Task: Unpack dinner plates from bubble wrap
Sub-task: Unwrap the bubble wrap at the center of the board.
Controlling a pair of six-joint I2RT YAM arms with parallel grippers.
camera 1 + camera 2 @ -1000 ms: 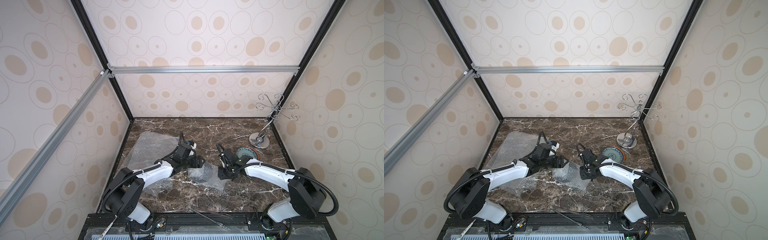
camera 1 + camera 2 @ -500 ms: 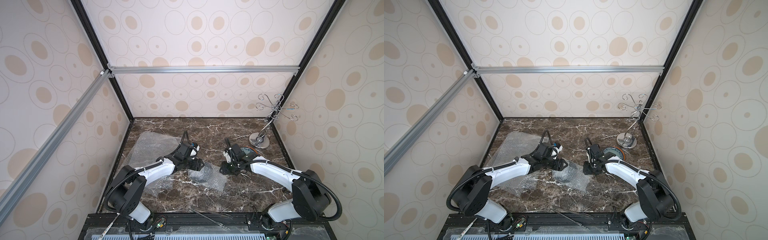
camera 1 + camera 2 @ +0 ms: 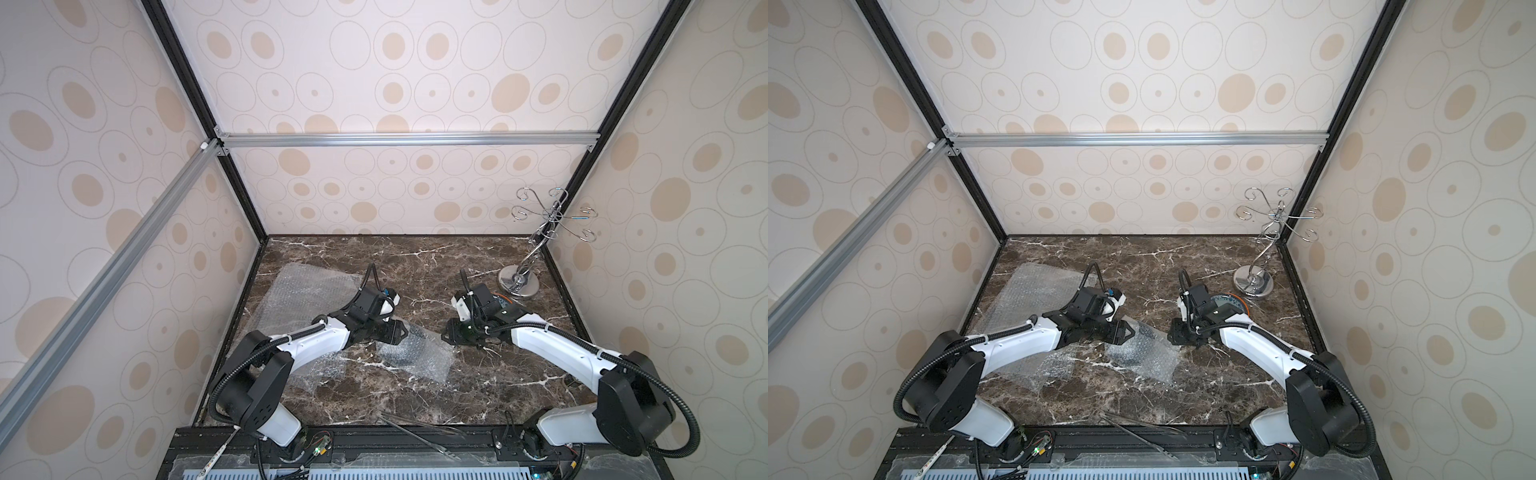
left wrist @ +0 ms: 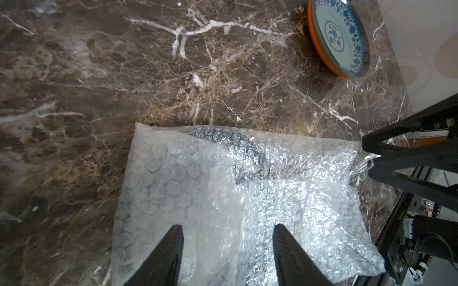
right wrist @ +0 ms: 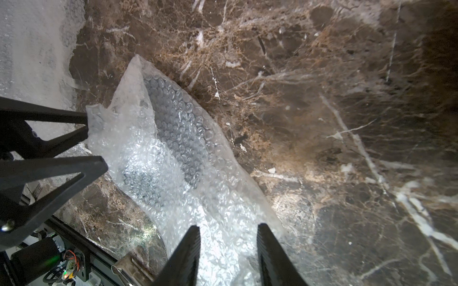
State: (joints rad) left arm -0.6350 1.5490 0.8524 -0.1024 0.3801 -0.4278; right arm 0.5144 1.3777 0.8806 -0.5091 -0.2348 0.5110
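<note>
Marble tabletop (image 3: 415, 266), left jaws open over bubble wrap (image 4: 285, 198), right jaws astride its edge, grip unclear

The bubble wrap bundle (image 3: 415, 353) lies central; stacked plates (image 4: 339, 37) right, before the stand (image 3: 518, 283).

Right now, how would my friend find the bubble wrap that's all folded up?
Start at the brown marble table; flat sheets lie by the left arm. The folded wrap sits mid-table, between the left end effector and right end effector. It alone is bunched up, with something dark showing through.
</note>
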